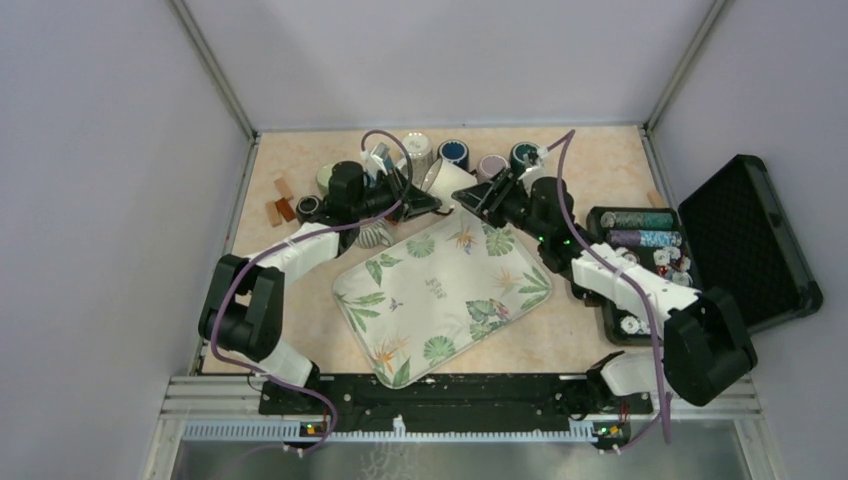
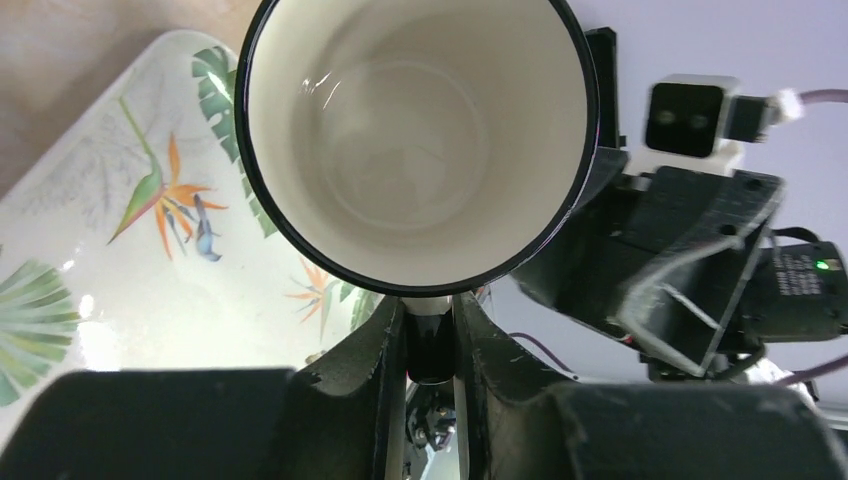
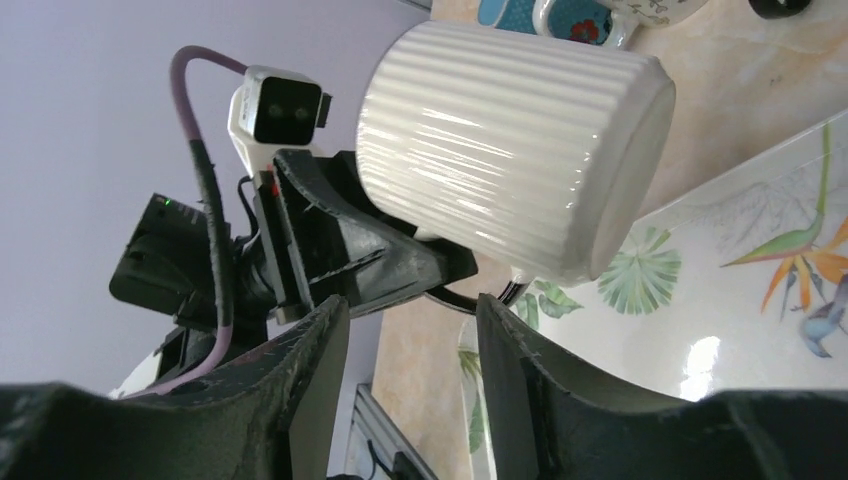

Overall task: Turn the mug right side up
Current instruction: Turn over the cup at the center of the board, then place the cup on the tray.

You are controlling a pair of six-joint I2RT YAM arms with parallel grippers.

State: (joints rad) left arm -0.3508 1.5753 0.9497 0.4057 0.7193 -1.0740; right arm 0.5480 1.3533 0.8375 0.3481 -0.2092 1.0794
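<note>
A white ribbed mug (image 1: 452,183) with a black rim hangs in the air on its side, above the far edge of the leaf-print tray (image 1: 440,290). My left gripper (image 1: 425,200) is shut on its handle. In the left wrist view the handle sits between my fingers (image 2: 432,320) and the mug's open mouth (image 2: 420,130) faces the camera. My right gripper (image 1: 478,197) is open and empty, close to the mug's right side. In the right wrist view the mug (image 3: 510,150) is above my open gripper (image 3: 412,310), not between the fingers.
Several other mugs (image 1: 455,152) stand along the back of the table. A white mug with grey stripes (image 1: 375,234) sits under the left arm. Small wooden blocks (image 1: 280,205) lie at the far left. An open black case (image 1: 760,240) holding rolls is at the right.
</note>
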